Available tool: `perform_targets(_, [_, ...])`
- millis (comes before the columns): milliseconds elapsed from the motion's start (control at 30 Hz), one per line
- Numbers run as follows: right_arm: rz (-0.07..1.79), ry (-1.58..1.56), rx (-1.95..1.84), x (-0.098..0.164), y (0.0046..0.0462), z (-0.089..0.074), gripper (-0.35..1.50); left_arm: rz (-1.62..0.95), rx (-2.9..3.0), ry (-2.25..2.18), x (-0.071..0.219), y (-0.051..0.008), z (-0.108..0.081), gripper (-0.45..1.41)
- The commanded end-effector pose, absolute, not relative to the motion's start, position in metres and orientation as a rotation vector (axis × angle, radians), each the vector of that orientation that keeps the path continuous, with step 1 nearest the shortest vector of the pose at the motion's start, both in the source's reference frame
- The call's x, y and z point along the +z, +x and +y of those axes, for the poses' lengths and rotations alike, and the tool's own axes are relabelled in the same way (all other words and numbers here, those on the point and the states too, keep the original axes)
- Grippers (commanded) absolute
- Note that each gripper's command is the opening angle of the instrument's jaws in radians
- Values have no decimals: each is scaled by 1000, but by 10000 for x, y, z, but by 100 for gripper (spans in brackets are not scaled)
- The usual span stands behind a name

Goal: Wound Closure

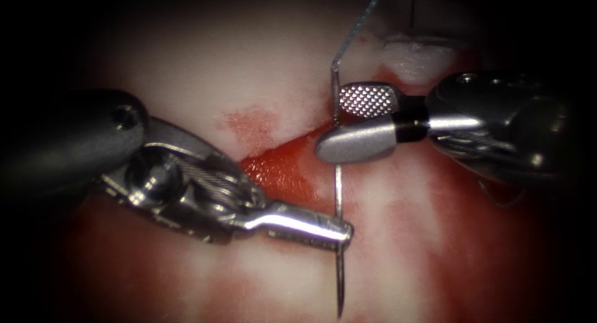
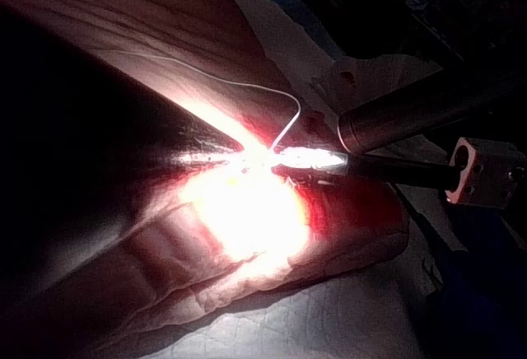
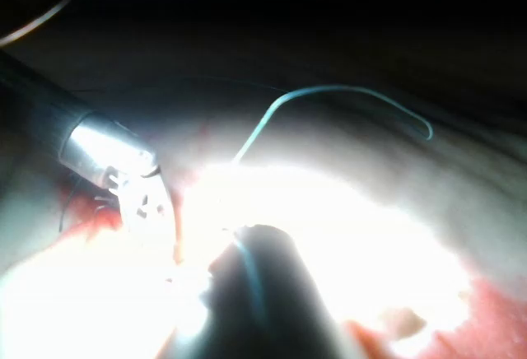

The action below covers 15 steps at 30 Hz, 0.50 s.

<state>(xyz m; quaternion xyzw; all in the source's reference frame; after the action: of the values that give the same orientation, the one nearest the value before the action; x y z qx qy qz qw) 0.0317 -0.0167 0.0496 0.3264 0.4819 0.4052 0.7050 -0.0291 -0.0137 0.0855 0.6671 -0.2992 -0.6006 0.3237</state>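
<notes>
Needle (image 1: 339,211), free of the tissue (image 1: 398,223) over the cut (image 1: 280,167): my left hand (image 1: 339,231) pinches its lower shaft, my right hand (image 1: 348,121) spread about the swaged end trailing thread (image 1: 360,24), seemingly for transfer.

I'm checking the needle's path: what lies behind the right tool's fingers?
The needle runs behind the open right tool; that stretch is covered. The red cut in the tissue lies beneath. The left tool grips the needle lower down.

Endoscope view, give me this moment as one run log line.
left tool: shut on needle, toward its tip | right tool: open around needle near thread end | needle: above tissue, crossing cut
</notes>
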Motion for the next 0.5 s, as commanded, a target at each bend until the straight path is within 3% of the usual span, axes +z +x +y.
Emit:
perform_targets(33, [1081, 726, 899, 490, 328, -157, 64, -794, -1569, 1748, 853, -297, -126, -45])
perform_targets(200, [1086, 746, 891, 485, 330, -156, 44, -771, -1579, 1765, 854, -298, -127, -45])
perform_targets(300, [1085, 778, 863, 484, 331, -156, -3, -769, -1577, 1766, 854, -298, -127, -45])
perform_targets(433, [1107, 754, 775, 482, 331, -153, -35, -765, -1581, 1770, 854, -298, -127, -45])
perform_targets(500, [1108, 765, 765, 480, 331, -152, -35, -760, -1585, 1774, 854, -298, -127, -45])
